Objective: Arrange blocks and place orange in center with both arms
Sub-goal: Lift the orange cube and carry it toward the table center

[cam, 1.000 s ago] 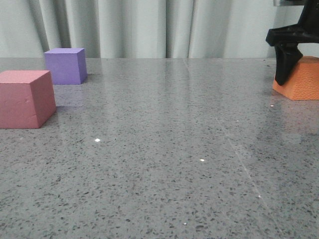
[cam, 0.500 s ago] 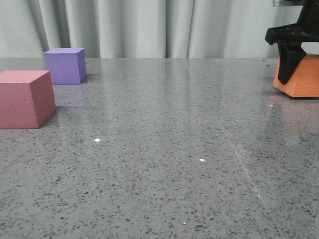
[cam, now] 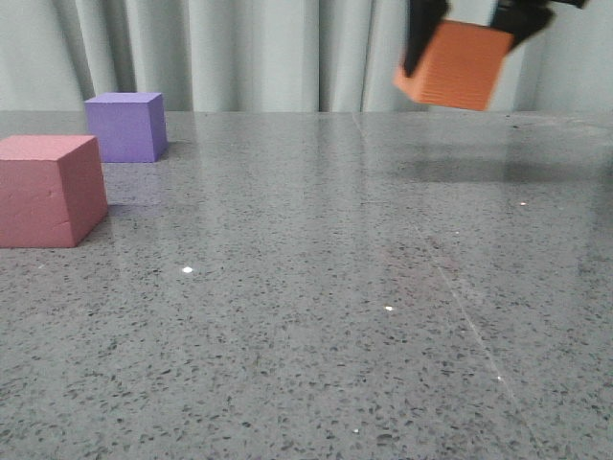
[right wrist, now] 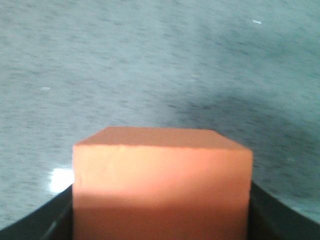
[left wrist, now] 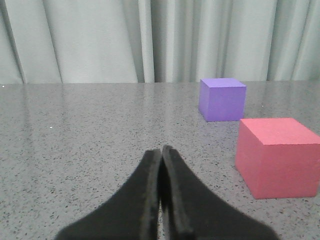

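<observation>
My right gripper [cam: 466,38] is shut on the orange cube [cam: 452,65] and holds it tilted, high above the table at the upper right of the front view. In the right wrist view the cube [right wrist: 161,187] fills the space between the fingers [right wrist: 280,215]. The pinkish-red cube [cam: 48,190] sits on the table at the left, with the purple cube [cam: 125,126] behind it. Both also show in the left wrist view, the pinkish-red cube [left wrist: 277,156] nearer and the purple cube [left wrist: 222,99] farther. My left gripper [left wrist: 161,155] is shut and empty, low over the table beside them.
The grey speckled table [cam: 316,287] stretches across the front view, with a pale curtain [cam: 268,53] behind its far edge. The orange cube's shadow [cam: 469,168] lies on the table below it.
My right gripper has lifted the orange cube off the table at the far right and carried it up and to the left. The other two cubes have not moved.
</observation>
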You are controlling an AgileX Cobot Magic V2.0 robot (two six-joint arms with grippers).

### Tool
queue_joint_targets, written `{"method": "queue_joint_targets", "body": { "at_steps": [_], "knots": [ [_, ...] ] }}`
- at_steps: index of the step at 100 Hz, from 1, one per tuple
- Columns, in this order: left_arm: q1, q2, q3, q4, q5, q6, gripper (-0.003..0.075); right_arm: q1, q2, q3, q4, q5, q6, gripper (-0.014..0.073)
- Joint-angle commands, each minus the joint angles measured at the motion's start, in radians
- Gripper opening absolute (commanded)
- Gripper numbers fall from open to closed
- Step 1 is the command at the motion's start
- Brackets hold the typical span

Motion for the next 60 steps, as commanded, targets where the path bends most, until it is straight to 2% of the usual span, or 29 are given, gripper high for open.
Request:
{"method": "queue_joint_targets", "body": {
  "at_steps": [1, 21, 44, 60],
  "knots": [
    [0.001, -0.032, 0.054, -0.008, -0.085, -0.001, -0.0019, 0.069, -0.034, -0.054, -0.075, -0.057, 0.081, 0.012],
    [0.001, -0.032, 0.054, -0.008, -0.085, -0.001, -0.0019, 0.195, 0.059, -0.16, -0.24, 0.014, 0.255, 0.012],
    [0.001, -0.032, 0.054, -0.008, -0.085, -0.001, -0.0019, 0.236, 0.177, -0.267, -0.243, 0.065, 0.367, 0.012],
    [0.001, -0.032, 0.054, -0.008, -0.085, -0.001, -0.0019, 0.262, 0.223, -0.268, -0.238, 0.066, 0.374, 0.012]
  ]
}}
